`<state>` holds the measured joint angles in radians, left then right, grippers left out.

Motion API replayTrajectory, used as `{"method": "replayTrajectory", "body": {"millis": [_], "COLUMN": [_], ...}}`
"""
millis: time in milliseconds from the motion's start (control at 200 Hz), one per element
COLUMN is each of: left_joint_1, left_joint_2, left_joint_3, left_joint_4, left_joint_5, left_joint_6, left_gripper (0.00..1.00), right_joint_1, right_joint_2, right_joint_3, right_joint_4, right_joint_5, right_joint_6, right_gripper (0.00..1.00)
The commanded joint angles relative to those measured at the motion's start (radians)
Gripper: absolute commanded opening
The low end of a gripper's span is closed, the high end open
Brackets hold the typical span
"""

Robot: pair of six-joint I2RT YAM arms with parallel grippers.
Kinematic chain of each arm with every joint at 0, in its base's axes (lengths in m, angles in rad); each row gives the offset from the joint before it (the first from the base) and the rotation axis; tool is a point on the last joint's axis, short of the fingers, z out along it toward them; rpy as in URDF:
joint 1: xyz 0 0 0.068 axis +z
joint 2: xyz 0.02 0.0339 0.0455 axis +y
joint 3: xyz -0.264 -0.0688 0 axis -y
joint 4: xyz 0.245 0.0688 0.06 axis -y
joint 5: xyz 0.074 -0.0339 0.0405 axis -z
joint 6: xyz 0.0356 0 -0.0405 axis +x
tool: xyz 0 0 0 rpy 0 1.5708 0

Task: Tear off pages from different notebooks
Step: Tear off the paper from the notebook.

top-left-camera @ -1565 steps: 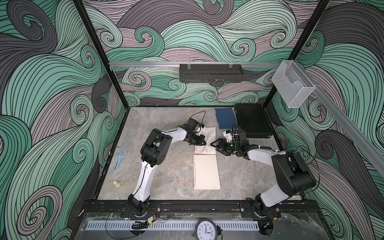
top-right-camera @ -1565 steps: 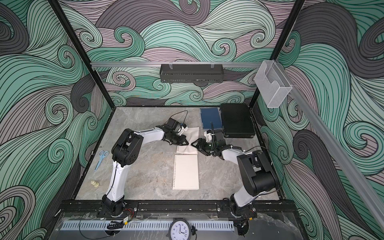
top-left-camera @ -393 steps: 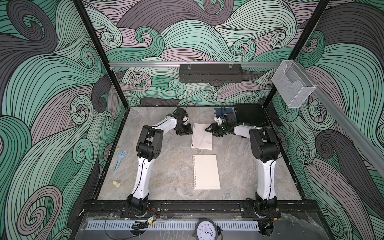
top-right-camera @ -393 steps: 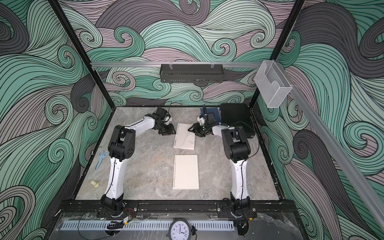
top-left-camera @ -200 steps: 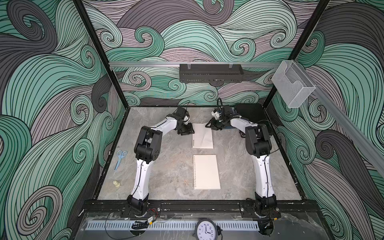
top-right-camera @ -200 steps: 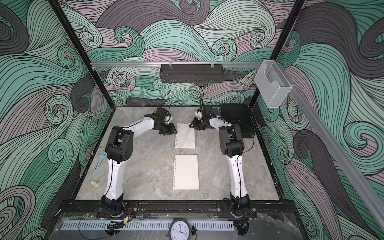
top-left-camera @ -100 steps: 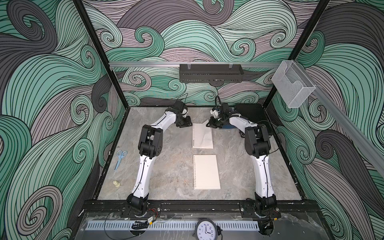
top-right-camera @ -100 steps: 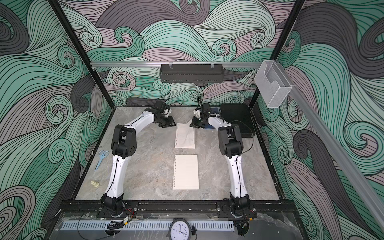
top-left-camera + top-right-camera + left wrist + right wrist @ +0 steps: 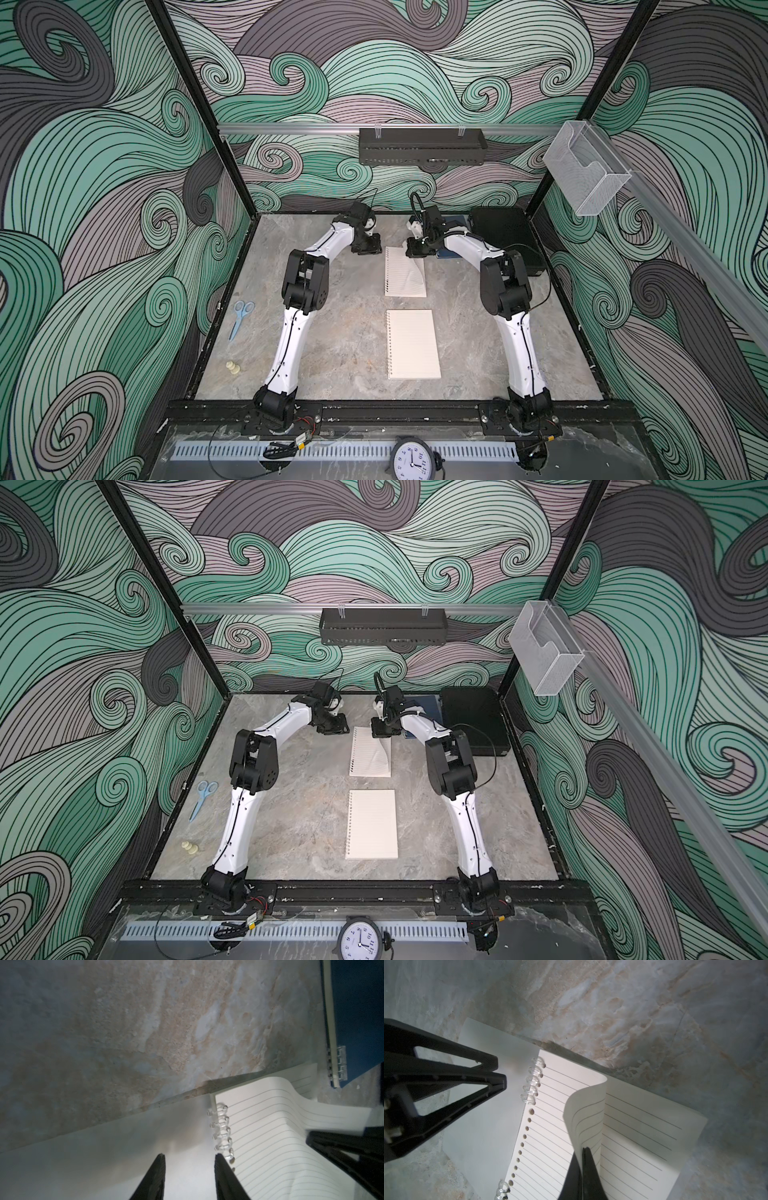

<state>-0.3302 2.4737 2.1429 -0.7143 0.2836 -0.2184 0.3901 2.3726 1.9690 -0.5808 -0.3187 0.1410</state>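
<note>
Where the desk point(image 9: 353, 365) runs nearest the arm bases, the cream notebook point(image 9: 412, 344) lies flat and open between the two arms, its spiral on the left edge, and neither arm touches it. Off to the left, near the desk's edge, lie blue scissors point(image 9: 240, 318). Farther back, in line with the cream pad, sits the lined notebook point(image 9: 399, 276), also flat, with its spiral to the left. The right gripper point(image 9: 584, 1150) has its jaws pressed together on the page point(image 9: 586, 1109), pinching the top sheet at its far right corner. The sheet curls up and over from that corner while its punched edge lies along the clear rings. The left gripper point(image 9: 189, 1156) is spread, its two fingers apart over the frosted cover point(image 9: 124, 1147) folded out beside the spiral; whether the tips press on it I cannot tell. At the far right of the desk the blue notebook point(image 9: 424, 704) lies closed, partly under the right arm, with the black case point(image 9: 503, 232) just beside it in the back corner.
</note>
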Motion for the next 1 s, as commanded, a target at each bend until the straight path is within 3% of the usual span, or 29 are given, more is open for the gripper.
{"method": "replayTrajectory", "body": {"millis": [0,320,400,706,856,996], "left_joint_1": [0.003,0.004,0.004,0.003,0.004,0.004], "left_joint_2": [0.033,0.048,0.044,0.024,0.014,0.001], "left_joint_3": [0.040,0.039,0.023,-0.030,-0.059,-0.092], "left_joint_4": [-0.033,-0.055,-0.051,-0.034,-0.022,-0.009], "left_joint_5": [-0.018,-0.032,-0.029,-0.012,-0.008,-0.003], "left_joint_6": [0.027,0.028,0.027,0.015,0.012,0.006], "left_gripper": [0.38,0.35,0.35,0.34,0.33,0.32], "right_joint_1": [0.030,0.063,0.060,0.033,0.026,0.023], "right_joint_2": [-0.031,-0.015,-0.001,0.061,0.065,0.070], "right_joint_3": [0.021,0.079,0.100,0.183,0.181,0.179], "right_joint_4": [-0.041,-0.077,-0.087,-0.125,-0.128,-0.131], "right_joint_5": [0.111,0.210,0.222,0.204,0.199,0.199], "right_joint_6": [-0.064,-0.093,-0.095,-0.098,-0.105,-0.109], "right_gripper": [0.00,0.00,0.10,0.22,0.16,0.01]}}
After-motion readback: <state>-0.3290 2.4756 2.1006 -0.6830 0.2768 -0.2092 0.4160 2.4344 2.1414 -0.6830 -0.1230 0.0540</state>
